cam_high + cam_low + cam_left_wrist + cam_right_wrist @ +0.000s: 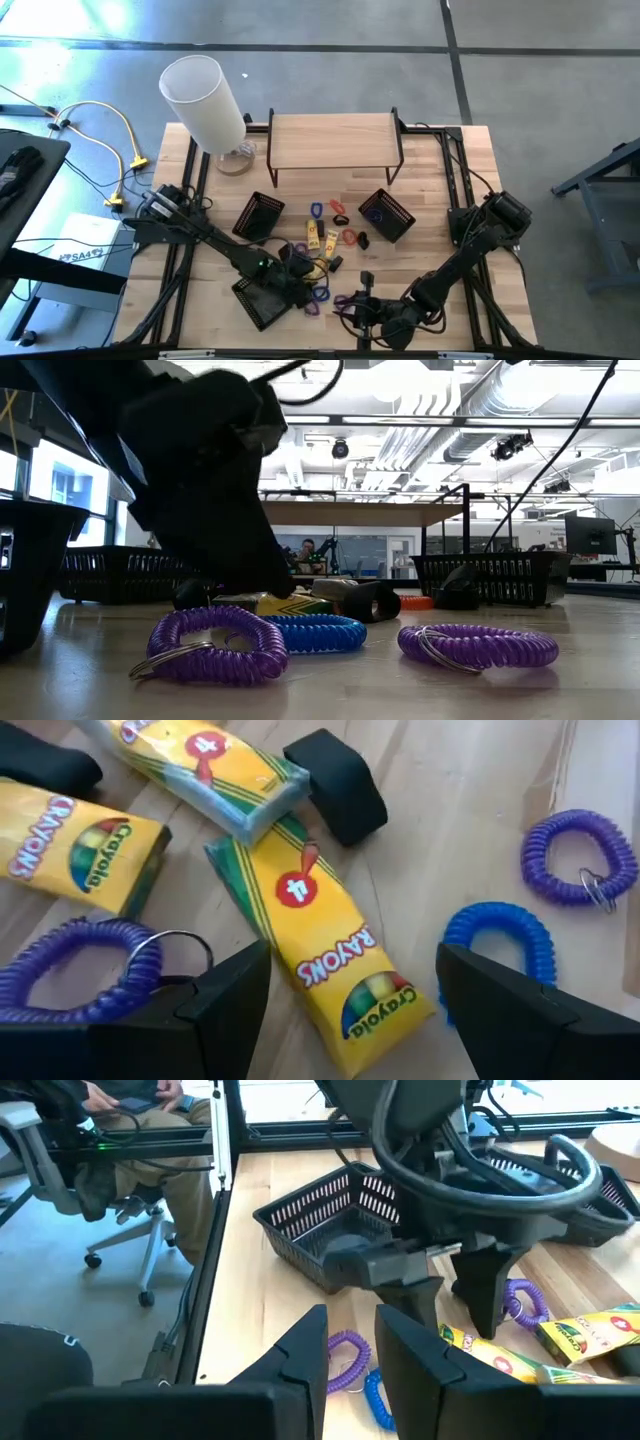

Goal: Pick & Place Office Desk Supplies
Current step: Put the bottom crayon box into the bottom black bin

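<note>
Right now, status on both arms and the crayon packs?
Left gripper jaws open, straddling a crayon pack. Right gripper empty, narrow gap, waiting near front edge. Blue coil band beside left jaw.

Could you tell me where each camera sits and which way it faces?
High: overhead, looking down on the table and both arms.
Low: table height, looking level past purple coil bands; one arm looms.
Left wrist: over a crayon pack, left end effector open.
Right wrist: right end effector faces the left arm.
Shared: the crayon pack shows in both wrist views.

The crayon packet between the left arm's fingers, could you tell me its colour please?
Yellow with green trim, clearest in the left wrist view: crayon packet.
</note>
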Tool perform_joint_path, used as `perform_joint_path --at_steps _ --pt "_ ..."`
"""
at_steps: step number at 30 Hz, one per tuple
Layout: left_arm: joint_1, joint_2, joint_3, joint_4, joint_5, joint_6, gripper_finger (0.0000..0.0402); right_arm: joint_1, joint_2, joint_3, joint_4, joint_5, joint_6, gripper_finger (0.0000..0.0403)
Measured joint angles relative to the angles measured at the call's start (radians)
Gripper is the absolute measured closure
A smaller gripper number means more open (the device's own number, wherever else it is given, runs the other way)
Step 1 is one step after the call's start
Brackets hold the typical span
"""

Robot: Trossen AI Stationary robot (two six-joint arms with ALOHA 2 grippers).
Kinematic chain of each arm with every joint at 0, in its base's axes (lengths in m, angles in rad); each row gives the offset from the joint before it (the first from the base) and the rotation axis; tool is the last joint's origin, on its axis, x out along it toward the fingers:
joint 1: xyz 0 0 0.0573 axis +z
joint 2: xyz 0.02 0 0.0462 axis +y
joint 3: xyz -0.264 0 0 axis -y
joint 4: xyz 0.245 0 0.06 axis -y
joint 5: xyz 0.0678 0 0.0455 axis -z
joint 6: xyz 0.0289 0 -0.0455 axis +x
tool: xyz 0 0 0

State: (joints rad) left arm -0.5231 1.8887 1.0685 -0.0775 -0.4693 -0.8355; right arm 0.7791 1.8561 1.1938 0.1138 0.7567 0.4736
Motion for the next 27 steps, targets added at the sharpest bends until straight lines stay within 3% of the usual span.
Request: perform_joint_path --at_steps 16,27 --pt "0.029 0.035 0.004 -0.056 0.049 -0.042 0.0133 0.000 0.000 0.000 0.000 0.000 0.000 0.0329" --pt "0.023 0.036 0.001 -0.080 0.055 0.003 0.0213 0.000 0.000 0.000 0.000 0.000 0.000 0.0329"
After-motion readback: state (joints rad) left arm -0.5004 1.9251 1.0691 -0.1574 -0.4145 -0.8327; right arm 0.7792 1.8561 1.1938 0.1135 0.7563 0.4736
